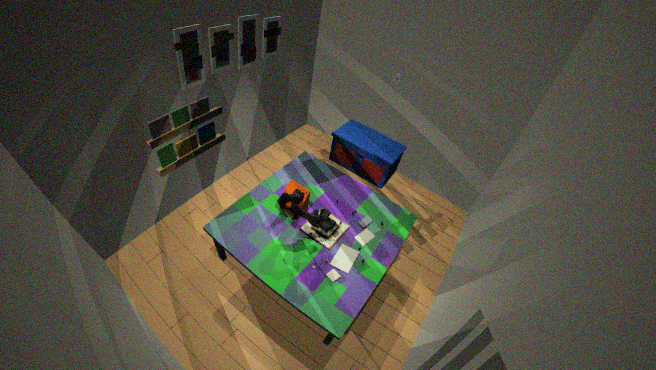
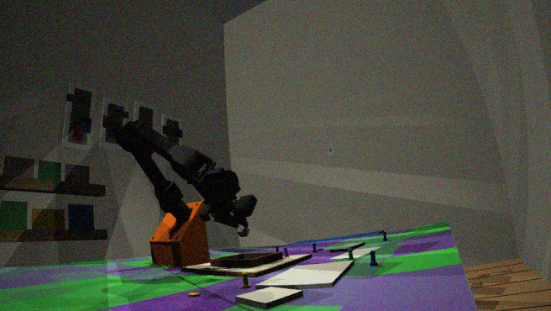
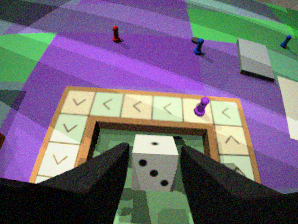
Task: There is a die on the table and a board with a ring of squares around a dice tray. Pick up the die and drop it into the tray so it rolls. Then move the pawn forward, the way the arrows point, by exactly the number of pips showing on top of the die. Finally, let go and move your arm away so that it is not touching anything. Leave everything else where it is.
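Observation:
My gripper [image 3: 155, 151] [image 2: 243, 229] [image 1: 325, 226] hangs tilted above the dice tray [image 3: 153, 124] [image 2: 245, 260], in the middle of the board [image 3: 80, 104] [image 2: 294, 260] [image 1: 334, 242]. The white die [image 3: 156, 163] sits between the fingers over the tray's green floor. The fingers stand a little wider than the die and do not clamp it. The face of the die turned to the camera shows three pips, and the face above it shows one. The purple pawn [image 3: 201, 106] [image 2: 285, 251] stands on a square of the board's far row, near the right corner. The arrows in that row point left.
A red pawn [image 3: 116, 34] and a blue pawn [image 3: 198, 46] stand on the table beyond the board. White cards [image 3: 256, 59] [image 2: 306, 277] lie to the right. A yellow pawn [image 2: 244, 279] stands by the board's near edge. The arm's orange base [image 2: 181, 239] is on the near side of the board.

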{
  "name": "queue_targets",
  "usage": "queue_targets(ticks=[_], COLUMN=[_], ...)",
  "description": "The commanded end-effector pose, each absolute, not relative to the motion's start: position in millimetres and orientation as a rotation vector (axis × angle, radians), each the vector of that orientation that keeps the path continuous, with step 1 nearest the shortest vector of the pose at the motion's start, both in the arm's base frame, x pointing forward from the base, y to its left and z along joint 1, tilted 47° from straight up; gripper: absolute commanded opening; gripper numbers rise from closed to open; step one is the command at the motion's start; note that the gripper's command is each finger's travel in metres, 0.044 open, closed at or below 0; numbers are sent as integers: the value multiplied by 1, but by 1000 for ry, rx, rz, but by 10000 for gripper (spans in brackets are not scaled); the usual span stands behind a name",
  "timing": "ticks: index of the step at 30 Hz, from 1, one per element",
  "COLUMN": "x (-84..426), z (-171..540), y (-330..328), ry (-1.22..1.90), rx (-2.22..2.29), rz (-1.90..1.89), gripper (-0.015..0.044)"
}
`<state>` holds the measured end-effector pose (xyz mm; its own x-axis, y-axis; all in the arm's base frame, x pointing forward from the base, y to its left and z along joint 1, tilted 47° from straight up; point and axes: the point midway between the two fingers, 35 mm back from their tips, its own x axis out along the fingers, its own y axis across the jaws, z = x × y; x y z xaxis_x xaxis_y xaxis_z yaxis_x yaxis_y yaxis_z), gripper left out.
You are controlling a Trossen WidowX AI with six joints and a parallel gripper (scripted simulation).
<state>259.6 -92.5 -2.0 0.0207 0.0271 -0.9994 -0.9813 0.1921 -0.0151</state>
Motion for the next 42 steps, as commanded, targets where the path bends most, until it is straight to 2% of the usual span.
queue_targets(ticks=[1,4,9,17,20,24,26,33,42], x=[261,265,265,259,262,259,263,295,330], z=[0,23,24,-22,-24,-25,-27,-51,-91], y=[-90,-66,-64,-80,-80,-78,-77,-67,-52], ry=[1259,1259,1275,1860,1913,1879,1885,1851,1581], rx=[-1054,-1045,-1048,-1454,-1576,-1497,-1461,-1069,-505], rz=[1066,1069,1067,727,615,712,647,2,-727], gripper=[236,315,440,440,440,440,387,204,200])
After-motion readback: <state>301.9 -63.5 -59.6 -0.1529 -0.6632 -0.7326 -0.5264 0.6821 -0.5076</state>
